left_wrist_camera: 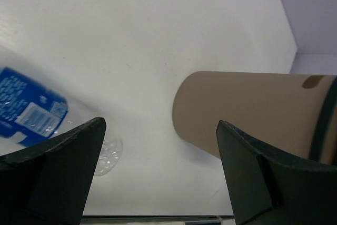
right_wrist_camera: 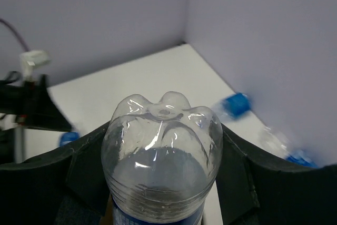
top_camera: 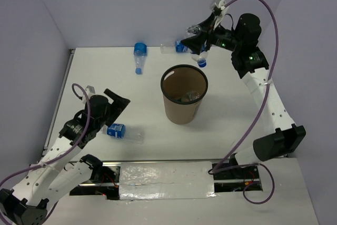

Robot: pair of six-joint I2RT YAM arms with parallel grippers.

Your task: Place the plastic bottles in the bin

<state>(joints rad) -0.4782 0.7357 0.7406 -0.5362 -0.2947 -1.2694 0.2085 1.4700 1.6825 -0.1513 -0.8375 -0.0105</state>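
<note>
While the white desk [top_camera: 237, 125] fills most of the top view, the brown bin [top_camera: 181, 110] with its black rim stands upright near the desk's middle. It is ahead of the left fingers [top_camera: 117, 100] and off to their right, and below the right fingers [top_camera: 194, 39] on their near side. Inside the bin lies something clear [top_camera: 188, 96], too dim to name. The held bottle [right_wrist_camera: 160, 156] is clamped between the right fingers, which close on its blue-labelled middle from both sides. Its moulded base faces the wrist camera and its blue cap points down, in the air just beyond the bin's far right rim. A second bottle [top_camera: 125, 133] with a blue label lies on its side on the desk below the left fingers, at their near-right side. In the left wrist view it shows next to one finger, not between the pair. A third bottle [top_camera: 139, 55] lies on its side well ahead of the left fingers near the desk's far edge, with its blue cap turned toward the near side. A fourth bottle [top_camera: 172, 48] also lies at the far edge, just left of the right fingers and lower than them. The left fingers stand wide apart, well above bare desk.
</note>
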